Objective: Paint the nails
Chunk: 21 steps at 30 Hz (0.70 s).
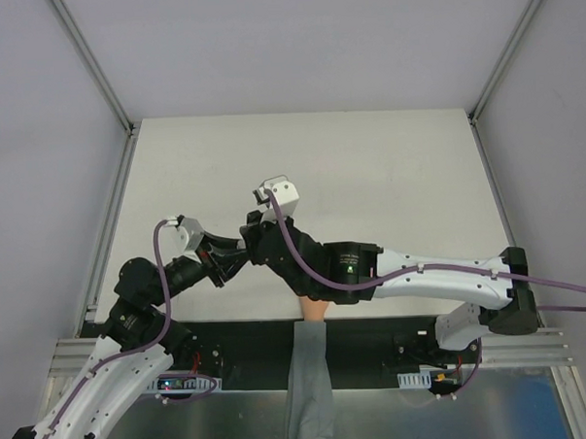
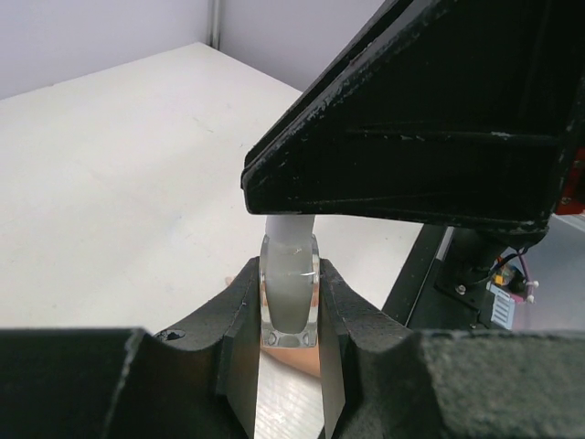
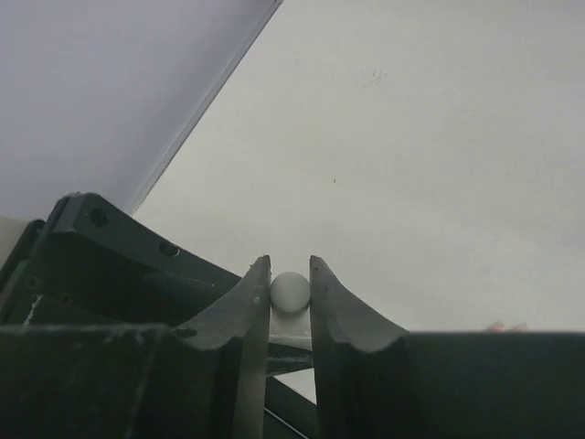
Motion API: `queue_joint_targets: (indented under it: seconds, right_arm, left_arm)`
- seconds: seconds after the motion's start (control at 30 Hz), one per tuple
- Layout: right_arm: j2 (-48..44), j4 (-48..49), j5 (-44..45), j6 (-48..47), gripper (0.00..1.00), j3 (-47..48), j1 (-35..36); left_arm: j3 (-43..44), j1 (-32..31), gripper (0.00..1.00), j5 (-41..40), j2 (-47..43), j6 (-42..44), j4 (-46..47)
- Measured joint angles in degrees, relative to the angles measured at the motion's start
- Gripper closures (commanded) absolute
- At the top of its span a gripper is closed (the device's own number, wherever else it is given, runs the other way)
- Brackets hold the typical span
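Left gripper (image 2: 290, 274) clamps a small clear bottle (image 2: 291, 309), right gripper (image 3: 289, 267) opens around its round white cap (image 3: 290, 293), peach hand (image 1: 314, 310) at 4 o'clock under right arm (image 1: 412, 277), nails hidden.

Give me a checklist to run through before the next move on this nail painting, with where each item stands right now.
1. Grip of the left gripper on the polish bottle: ok, shut on it.
2. Grip of the right gripper on the white cap: not ok, opening around it.
3. Cap free of the bottle: cannot tell.
4. The peach hand present: ok, mostly hidden under the right arm.
5. The nails in view: not ok, none show.
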Motion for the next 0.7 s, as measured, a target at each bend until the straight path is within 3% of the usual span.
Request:
queue_joint_targets:
  seconds: [0.1, 0.3, 0.5, 0.7]
  right_arm:
    - [-0.37, -1.07, -3.67, -2.78, 0.44, 0.46, -0.02]
    - [-7.48, -4.70, -19.47, -12.00, 0.23, -1.53, -3.52]
    - [-19.15, -5.09, -45.53, -19.52, 0.21, -5.70, -13.07]
    - [-19.19, -1.03, -68.65, -22.53, 0.30, -6.56, -16.85]
  left_arm:
    - [-0.09, 0.20, 1.00, -0.39, -1.36, -0.83, 0.57]
    - [0.13, 0.68, 1.00, 5.16, -1.75, -5.66, 0.37]
    - [0.90, 0.68, 1.00, 12.96, -2.89, -11.43, -0.39]
    - [3.13, 0.68, 1.00, 18.64, -3.39, -16.87, 2.86]
